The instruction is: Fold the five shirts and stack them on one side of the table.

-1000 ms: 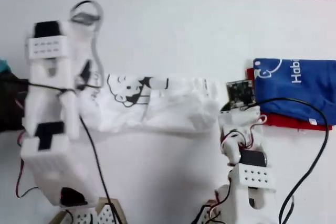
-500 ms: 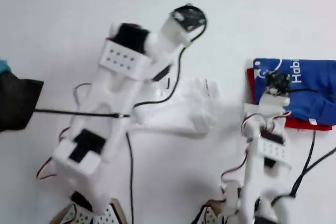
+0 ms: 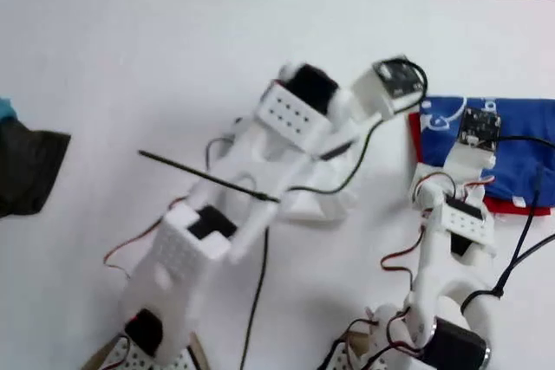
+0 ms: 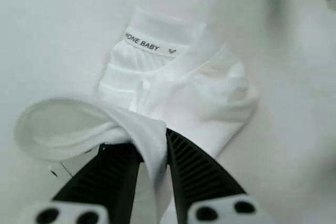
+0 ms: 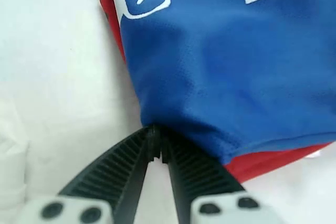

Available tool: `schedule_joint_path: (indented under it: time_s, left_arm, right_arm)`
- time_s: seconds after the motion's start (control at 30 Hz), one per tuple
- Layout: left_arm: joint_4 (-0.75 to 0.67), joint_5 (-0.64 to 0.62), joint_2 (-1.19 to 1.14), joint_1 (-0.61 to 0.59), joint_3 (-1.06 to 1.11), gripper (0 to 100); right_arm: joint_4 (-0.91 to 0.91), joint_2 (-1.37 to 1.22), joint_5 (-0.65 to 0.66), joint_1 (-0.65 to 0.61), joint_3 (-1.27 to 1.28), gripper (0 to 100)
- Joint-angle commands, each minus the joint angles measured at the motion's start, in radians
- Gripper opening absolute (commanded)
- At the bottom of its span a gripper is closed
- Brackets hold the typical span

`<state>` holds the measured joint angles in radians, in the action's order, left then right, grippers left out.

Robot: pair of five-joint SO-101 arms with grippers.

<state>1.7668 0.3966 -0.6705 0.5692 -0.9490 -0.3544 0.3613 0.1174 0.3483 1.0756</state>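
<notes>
My left gripper is shut on a pinched fold of the white shirt, whose collar label faces up on the table. From above, the left arm lies diagonally across the table, its gripper beside the stack. The white shirt shows partly under that arm. A blue shirt lies on a red shirt at the right. My right gripper is shut, its tips against the blue shirt's near edge, with the red shirt under it. From above, the right gripper is over the blue shirt's left part.
A black garment with a teal bit beside it lies at the table's left edge. Cables trail from both arms over the table's front half. The white tabletop is bare at the back and left.
The left arm swung from the table's left side across to the right, carrying the white shirt's end over the rest. The right arm moved from the white shirt's right end to the blue shirt.
</notes>
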Motion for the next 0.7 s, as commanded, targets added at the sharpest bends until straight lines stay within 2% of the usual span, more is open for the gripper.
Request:
schedule_joint_path:
  time_s: [0.0,0.27,0.57,0.67]
  left_arm:
    - [-0.029,-0.005,-0.008,0.008,-0.048,2]
    - [-0.037,-0.002,-0.012,0.038,-0.163,2]
    - [-0.149,0.0,-0.014,0.051,-0.051,2]
    - [-0.123,0.0,-0.011,0.054,-0.051,9]
  right_arm:
    - [-0.007,0.008,-0.009,0.012,-0.043,2.1]
    - [-0.007,0.008,-0.009,0.012,-0.043,2.1]
    - [-0.005,0.007,-0.008,0.01,-0.043,2.1]
    - [-0.005,0.005,-0.008,0.01,-0.043,2.1]
